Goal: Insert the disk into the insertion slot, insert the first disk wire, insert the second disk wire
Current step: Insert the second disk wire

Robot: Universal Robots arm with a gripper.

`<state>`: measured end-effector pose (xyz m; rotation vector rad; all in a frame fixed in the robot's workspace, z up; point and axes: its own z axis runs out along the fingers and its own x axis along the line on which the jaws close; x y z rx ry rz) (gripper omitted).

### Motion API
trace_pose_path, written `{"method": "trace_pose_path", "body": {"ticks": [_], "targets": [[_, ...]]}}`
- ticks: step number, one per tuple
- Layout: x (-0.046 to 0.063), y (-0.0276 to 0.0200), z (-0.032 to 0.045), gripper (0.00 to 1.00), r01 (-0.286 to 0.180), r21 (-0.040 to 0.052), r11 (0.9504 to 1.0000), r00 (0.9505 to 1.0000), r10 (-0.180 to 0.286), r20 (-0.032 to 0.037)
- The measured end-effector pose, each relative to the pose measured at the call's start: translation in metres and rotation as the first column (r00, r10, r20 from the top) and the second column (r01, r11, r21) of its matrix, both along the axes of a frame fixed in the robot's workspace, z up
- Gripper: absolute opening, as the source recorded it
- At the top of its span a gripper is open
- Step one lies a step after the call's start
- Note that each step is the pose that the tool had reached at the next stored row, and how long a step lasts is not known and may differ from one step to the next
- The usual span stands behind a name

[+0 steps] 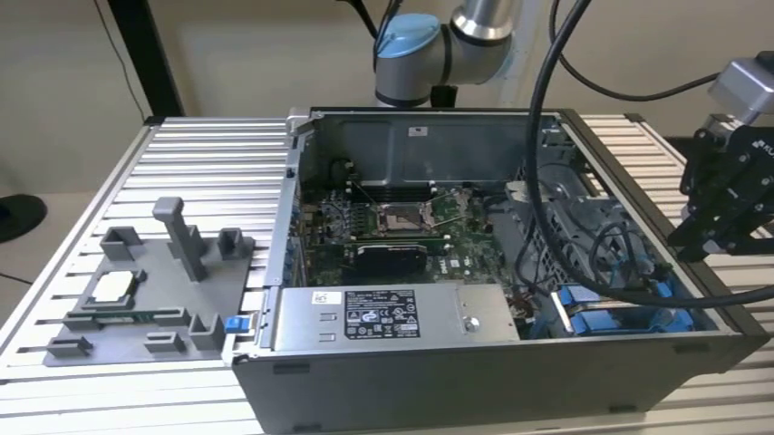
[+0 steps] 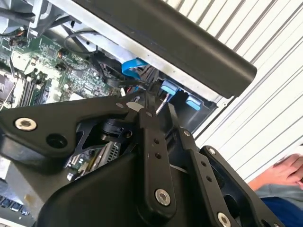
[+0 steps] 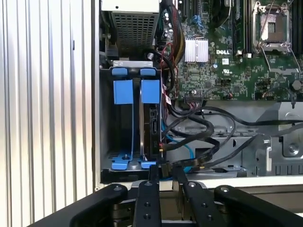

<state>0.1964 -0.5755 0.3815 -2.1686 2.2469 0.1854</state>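
Note:
The disk (image 3: 153, 126) stands on edge in the insertion slot at the case's corner, its blue carrier (image 3: 137, 91) tabs showing in both wrist views and in the exterior view (image 1: 611, 313). My gripper (image 3: 166, 171) hangs just above the case rim over that bay, on the exterior view's right (image 1: 716, 228). Its fingers (image 2: 150, 142) stand close together, shut on the black end of a disk wire (image 3: 189, 163) that curves away over the drive cage. A light-blue wire (image 3: 185, 152) lies loose beside it. The disk's rear sockets look bare.
The open computer case (image 1: 484, 362) lies on a ribbed aluminium table (image 1: 206, 154), with the motherboard (image 3: 227, 56) and a silver power-supply box (image 1: 375, 317) inside. A grey fixture plate (image 1: 145, 290) lies on the exterior view's left. A person's hand (image 2: 284, 170) rests beyond the case.

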Motion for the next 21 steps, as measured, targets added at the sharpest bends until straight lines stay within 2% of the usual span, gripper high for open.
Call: {"method": "trace_pose_path", "body": {"ticks": [8, 21], "targets": [[0.0045, 0.0000, -0.0001, 0.00, 0.000, 0.0001, 1.0000, 1.0000, 0.000, -0.0007], [0.0058, 0.0000, 0.0000, 0.00, 0.000, 0.0001, 1.0000, 1.0000, 0.000, -0.0007]]}}
